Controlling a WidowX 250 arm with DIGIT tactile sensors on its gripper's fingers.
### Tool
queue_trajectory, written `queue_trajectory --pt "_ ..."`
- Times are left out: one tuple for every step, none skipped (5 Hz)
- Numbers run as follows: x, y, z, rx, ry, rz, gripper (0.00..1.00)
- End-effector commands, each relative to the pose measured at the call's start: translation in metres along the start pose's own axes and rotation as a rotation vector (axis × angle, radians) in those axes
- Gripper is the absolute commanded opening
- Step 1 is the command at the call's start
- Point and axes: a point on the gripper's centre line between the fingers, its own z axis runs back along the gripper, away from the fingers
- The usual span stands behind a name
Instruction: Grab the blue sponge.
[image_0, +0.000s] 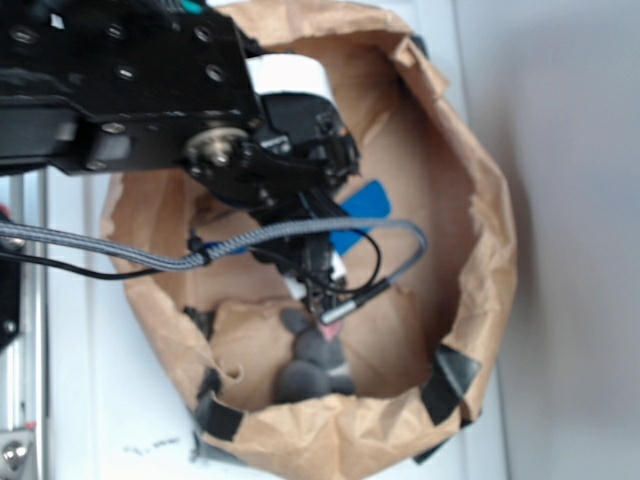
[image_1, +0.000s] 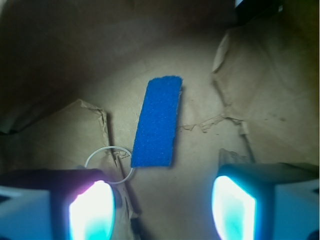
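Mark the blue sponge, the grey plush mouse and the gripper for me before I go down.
blue sponge (image_1: 156, 122): wrist view, middle of its top face.
grey plush mouse (image_0: 312, 365): exterior view, on its body.
gripper (image_1: 162, 207): wrist view, midway between the two fingertips.

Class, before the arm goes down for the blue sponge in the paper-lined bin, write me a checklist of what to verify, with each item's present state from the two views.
1. Target in sight: the blue sponge lies flat on the brown paper, fully visible in the wrist view. Ok.
2. Tool open: both fingers stand wide apart, nothing between them. Ok.
3. Tool centred on the sponge: it sits ahead of the gap, nearer the left finger. Not ok.
4. Sponge free of clutter: the grey plush mouse lies apart from it. Ok.
5. Thin white loop beside the sponge's near end: may snag. Cannot tell.
6. Height above the sponge: cannot tell.
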Motion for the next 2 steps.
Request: queue_trajectory --pt "0.019 0.000 -0.028 0.007 -0.020 -0.058 1.00" --pt "0.035 -0.008 -0.043 0.015 -0.024 -0.052 1.00"
